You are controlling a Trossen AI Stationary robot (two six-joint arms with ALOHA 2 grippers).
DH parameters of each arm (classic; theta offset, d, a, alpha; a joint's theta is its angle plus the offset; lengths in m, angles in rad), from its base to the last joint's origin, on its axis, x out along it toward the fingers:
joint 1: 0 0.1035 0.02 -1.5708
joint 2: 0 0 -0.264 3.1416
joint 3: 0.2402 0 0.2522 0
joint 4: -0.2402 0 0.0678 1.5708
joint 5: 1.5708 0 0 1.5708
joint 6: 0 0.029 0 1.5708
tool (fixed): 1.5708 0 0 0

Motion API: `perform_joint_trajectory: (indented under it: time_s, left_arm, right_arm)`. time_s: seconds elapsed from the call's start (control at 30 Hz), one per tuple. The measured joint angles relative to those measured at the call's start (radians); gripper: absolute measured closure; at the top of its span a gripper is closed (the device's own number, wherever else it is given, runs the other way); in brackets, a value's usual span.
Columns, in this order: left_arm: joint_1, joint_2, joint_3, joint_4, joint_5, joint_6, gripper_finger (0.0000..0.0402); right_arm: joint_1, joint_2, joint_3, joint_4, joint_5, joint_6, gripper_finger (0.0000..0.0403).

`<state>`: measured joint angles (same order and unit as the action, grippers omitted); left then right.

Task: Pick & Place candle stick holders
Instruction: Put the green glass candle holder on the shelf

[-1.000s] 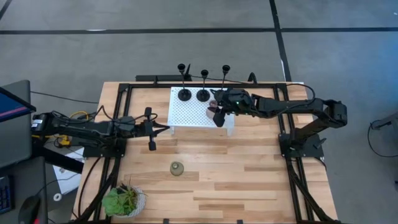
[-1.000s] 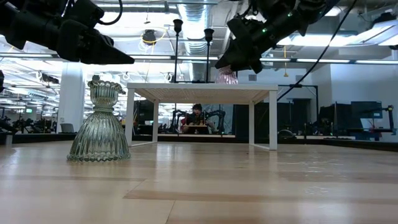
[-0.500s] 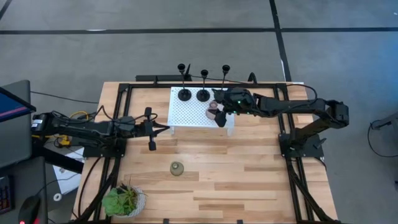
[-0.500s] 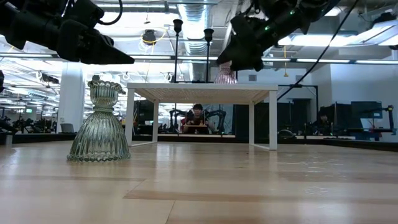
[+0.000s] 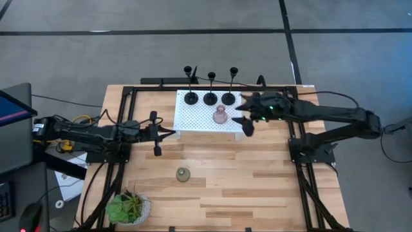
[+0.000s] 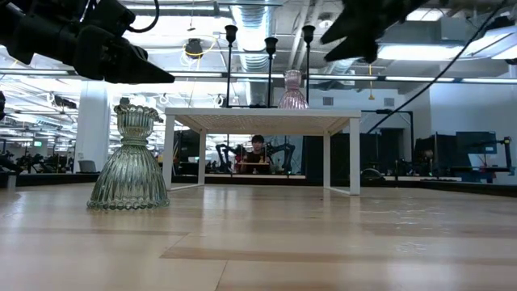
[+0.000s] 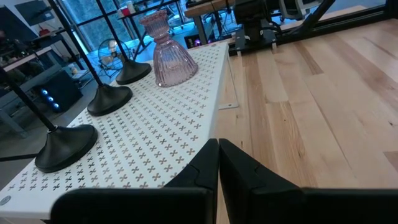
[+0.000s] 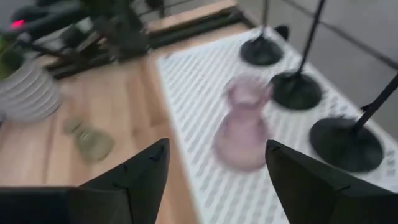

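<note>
- The pink candle holder stands upright on the white perforated stand, towards its right side, with nothing gripping it.
- Three black candlesticks stand in a row along the far edge of that stand, their round bases just behind the pink one.
- The right gripper hangs off the right edge of the stand, just beside the pink candle holder but apart from it; its fingers are spread wide and hold nothing.
- The green candle holder sits alone on the wooden table, near the front and left of centre, well apart from the stand.
- The left gripper waits at the left edge of the stand, fingers pressed together, empty.
- A potted plant sits at the table's near left corner.
</note>
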<state>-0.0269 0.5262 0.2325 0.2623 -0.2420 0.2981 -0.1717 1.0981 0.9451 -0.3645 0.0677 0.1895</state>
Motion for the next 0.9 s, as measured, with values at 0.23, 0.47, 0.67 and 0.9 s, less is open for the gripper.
perform_joint_trajectory:
  time_s: [0.23,0.47,0.67,0.9]
  left_arm:
    - [0.0,0.0,0.0,0.004,0.0,0.0,0.0389]
    - [0.0,0.0,0.0,0.008,0.002,-0.046,0.0389]
    - [0.0,0.0,0.0,0.005,0.025,-0.053,0.0389]
    - [-0.001,0.0,0.0,-0.001,0.119,-0.117,0.0389]
  right_arm:
    - [0.158,-0.067,0.0,-0.168,0.008,0.033,0.0214]
    - [0.326,-0.048,-0.002,-0.181,0.02,-0.016,0.038]
    - [0.434,-0.074,-0.002,-0.174,0.157,-0.054,0.0382]
    - [0.484,-0.207,-0.158,0.049,0.087,-0.191,0.0398]
